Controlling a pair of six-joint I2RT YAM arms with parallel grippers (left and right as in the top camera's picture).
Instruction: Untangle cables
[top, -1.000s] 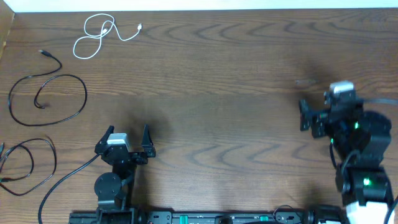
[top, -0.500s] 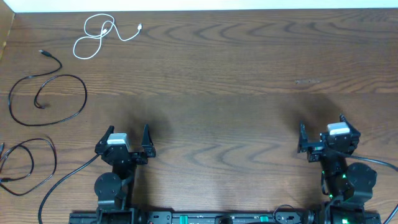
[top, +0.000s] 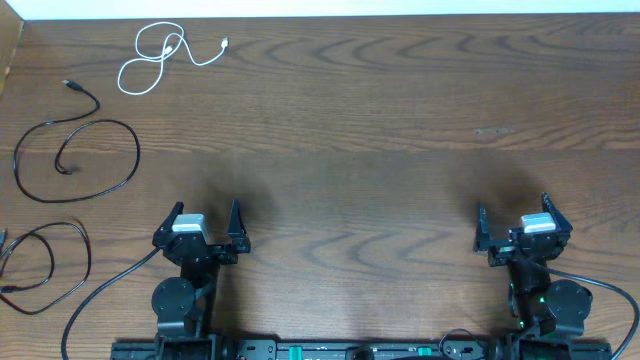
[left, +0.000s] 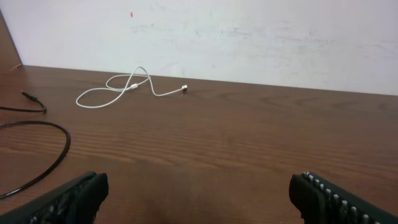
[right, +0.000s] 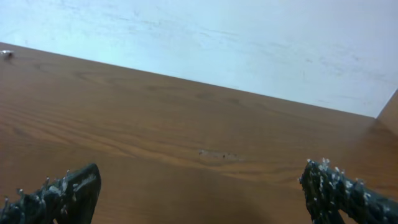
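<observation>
Three cables lie apart at the table's left. The white cable (top: 160, 55) is loosely looped at the far left; it also shows in the left wrist view (left: 127, 86). One black cable (top: 75, 150) lies in an open loop below it, partly seen in the left wrist view (left: 37, 146). The second black cable (top: 45, 265) loops at the left front edge. My left gripper (top: 205, 218) is open and empty near the front (left: 199, 193). My right gripper (top: 513, 215) is open and empty at the front right (right: 199, 193).
A thicker black arm cable (top: 105, 290) runs from the left arm's wrist toward the front edge. A pale wall (left: 249, 37) rises behind the table's far edge. A small scuff mark (right: 217, 154) is on the wood ahead of the right gripper.
My right arm has drawn back from mid-right of the table to its base at the front right. The left arm and the cables have not moved.
</observation>
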